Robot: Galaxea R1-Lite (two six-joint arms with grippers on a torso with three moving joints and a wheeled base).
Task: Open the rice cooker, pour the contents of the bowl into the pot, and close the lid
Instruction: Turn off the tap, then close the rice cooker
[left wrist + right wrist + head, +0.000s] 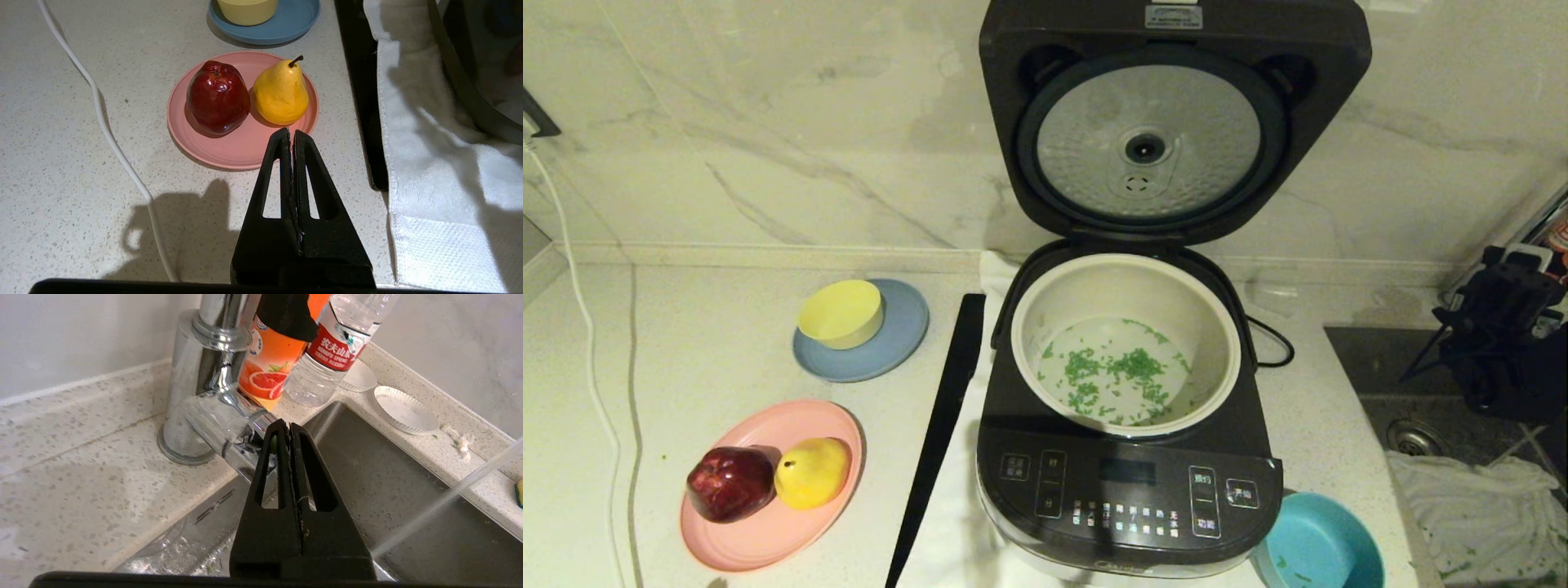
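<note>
The rice cooker (1127,498) stands at the middle of the counter with its lid (1168,122) raised upright, the dimpled silver plate facing me. The cream pot (1125,343) sits in the body, and green contents (1115,371) lie scattered on its bottom. At the cooker's front right, the teal bowl (1319,547) rests upright on the counter with only a few green bits inside. My left gripper (291,131) is shut and empty, low over the counter beside the pink plate. My right gripper (286,424) is shut and empty, over the sink near the tap.
A pink plate (768,531) holds a red apple (731,483) and a yellow pear (813,472). A yellow bowl (841,313) sits on a grey-blue plate (898,343). A black bar (943,425) and white towel (429,163) lie by the cooker. Sink (1445,425), tap (204,384) and bottles (327,347) at right.
</note>
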